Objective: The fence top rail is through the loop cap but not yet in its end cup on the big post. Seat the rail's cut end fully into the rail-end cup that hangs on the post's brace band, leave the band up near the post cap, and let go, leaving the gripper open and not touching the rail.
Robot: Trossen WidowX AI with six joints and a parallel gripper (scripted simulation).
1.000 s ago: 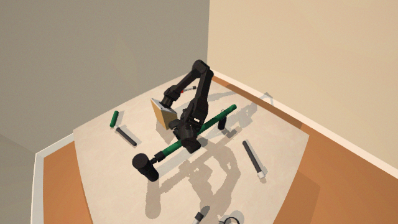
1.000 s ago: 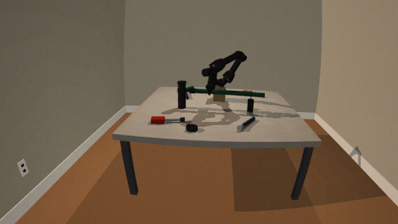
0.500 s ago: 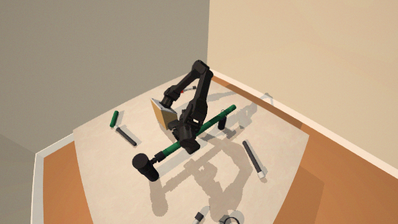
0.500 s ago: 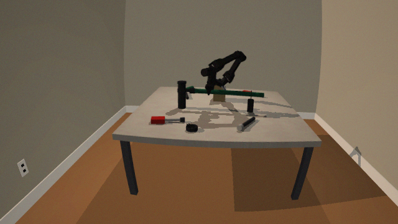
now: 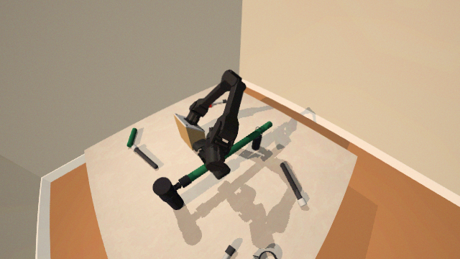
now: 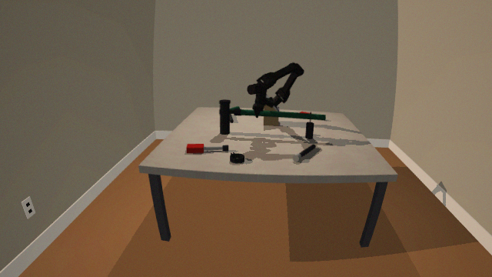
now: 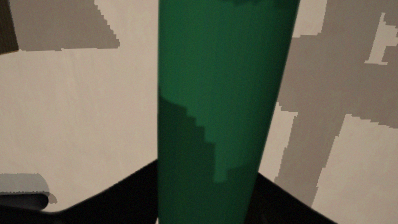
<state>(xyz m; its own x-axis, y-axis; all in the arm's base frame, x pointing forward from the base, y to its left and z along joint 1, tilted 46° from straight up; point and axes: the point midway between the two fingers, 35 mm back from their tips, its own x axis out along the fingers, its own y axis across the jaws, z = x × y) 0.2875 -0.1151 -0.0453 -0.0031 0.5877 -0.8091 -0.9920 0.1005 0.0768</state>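
The green rail (image 5: 197,173) (image 6: 292,115) (image 7: 220,75) runs nearly level above the table. My gripper (image 6: 257,114) (image 7: 202,168) is shut on it between the two posts, nearer the big post; the arm hides the fingertips in the top view. The rail's near end meets the black rail-end cup (image 5: 184,180) (image 6: 237,111); how deep it sits inside is not visible. The cup hangs beside the black big post (image 5: 174,200) (image 6: 224,121), high up near the post cap (image 5: 162,185) (image 6: 224,101). The far end passes through the thin loop cap (image 6: 310,123) above the short black post (image 5: 256,142) (image 6: 309,131).
A tan block (image 5: 190,134) (image 6: 270,118) stands behind the rail. A green-handled tool (image 5: 132,137) lies left. A dark rod with a white end (image 5: 292,183) (image 6: 306,152) lies right. A red-handled tool (image 6: 195,148) and a black ring clamp (image 6: 237,158) lie at the front.
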